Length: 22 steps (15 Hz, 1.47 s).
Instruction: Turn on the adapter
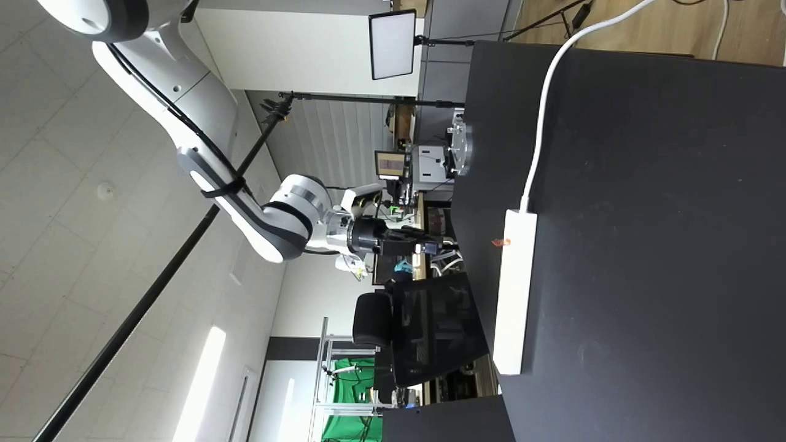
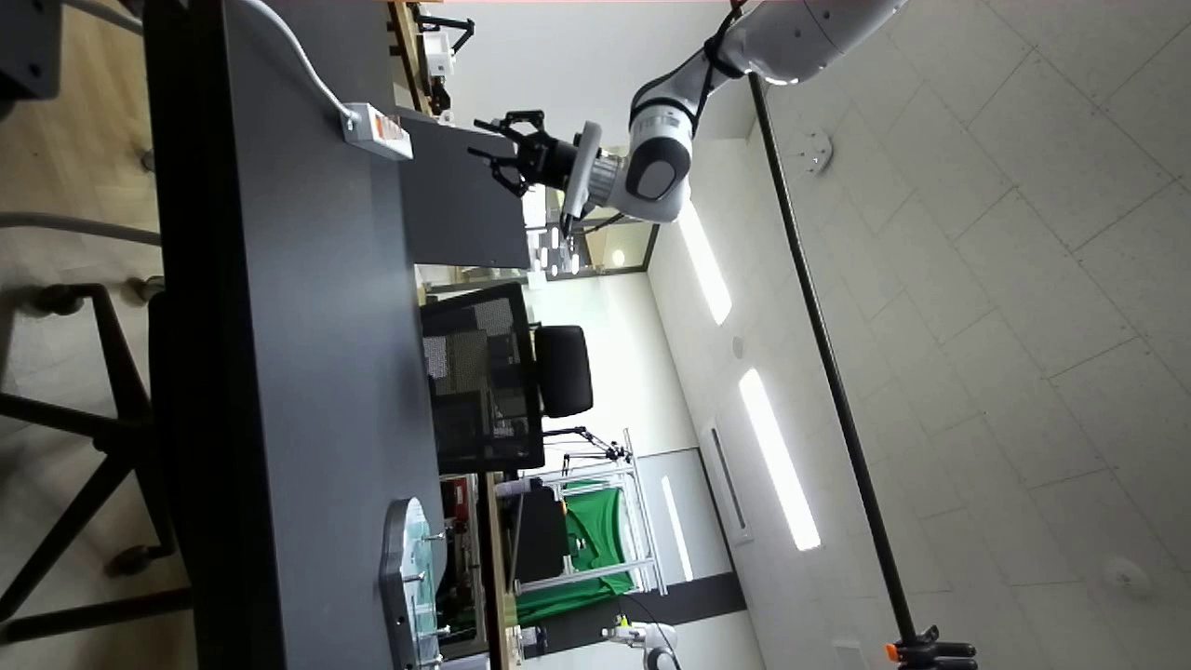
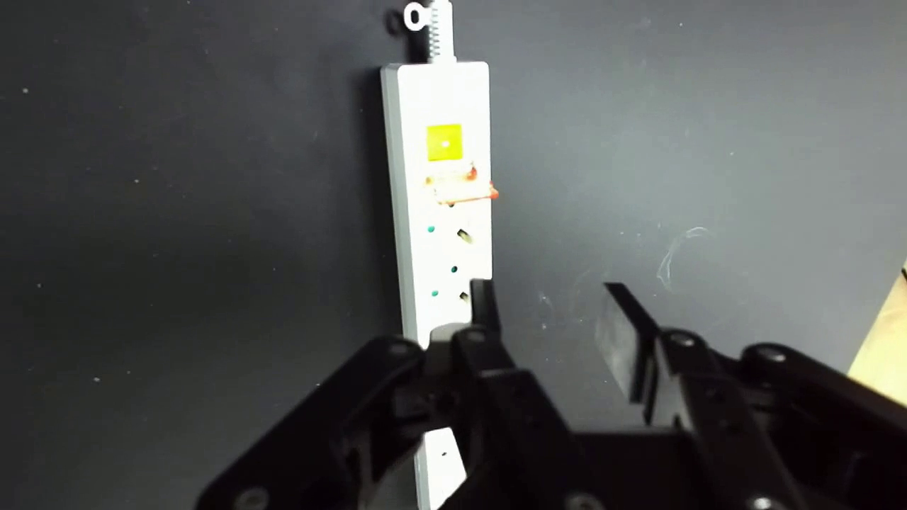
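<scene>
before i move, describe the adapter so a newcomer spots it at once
Find the black table, then the white cable running over it. At the cable's end sits the adapter, a long narrow white bar, set apart from the cable by its socket holes and yellow square.

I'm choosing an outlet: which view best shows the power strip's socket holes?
The wrist view: it looks down on the power strip, making several socket holes distinct, though the end effector hides some of the strip. Both exterior views show the strip, but no holes are discernible.

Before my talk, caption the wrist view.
Open claw partly hiding a white power strip with a yellow switch, on a black tabletop.
</scene>
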Each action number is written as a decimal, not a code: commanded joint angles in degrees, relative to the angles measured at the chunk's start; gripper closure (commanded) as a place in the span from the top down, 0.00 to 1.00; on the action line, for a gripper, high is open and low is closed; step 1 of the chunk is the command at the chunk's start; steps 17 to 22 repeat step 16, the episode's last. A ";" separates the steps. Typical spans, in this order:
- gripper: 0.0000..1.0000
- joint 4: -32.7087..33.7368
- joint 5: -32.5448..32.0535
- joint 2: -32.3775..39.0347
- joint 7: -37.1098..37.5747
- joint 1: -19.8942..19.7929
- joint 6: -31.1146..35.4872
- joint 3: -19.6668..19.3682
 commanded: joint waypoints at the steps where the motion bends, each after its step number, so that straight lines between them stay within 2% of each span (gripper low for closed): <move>1: 0.73 -4.72 -5.39 -3.52 4.45 2.88 4.09 -2.48; 4: 0.93 -8.69 -12.62 -5.52 9.09 5.67 11.04 -4.55; 6: 1.00 -10.95 -17.30 -6.72 13.12 7.20 14.33 -5.56; 10: 1.00 -13.15 -23.86 -8.22 19.13 9.04 13.71 -6.34; 11: 1.00 -10.03 -21.72 -5.49 15.43 7.10 13.69 -4.53; 22: 1.00 -11.27 -22.91 -6.31 16.87 7.67 13.67 -4.88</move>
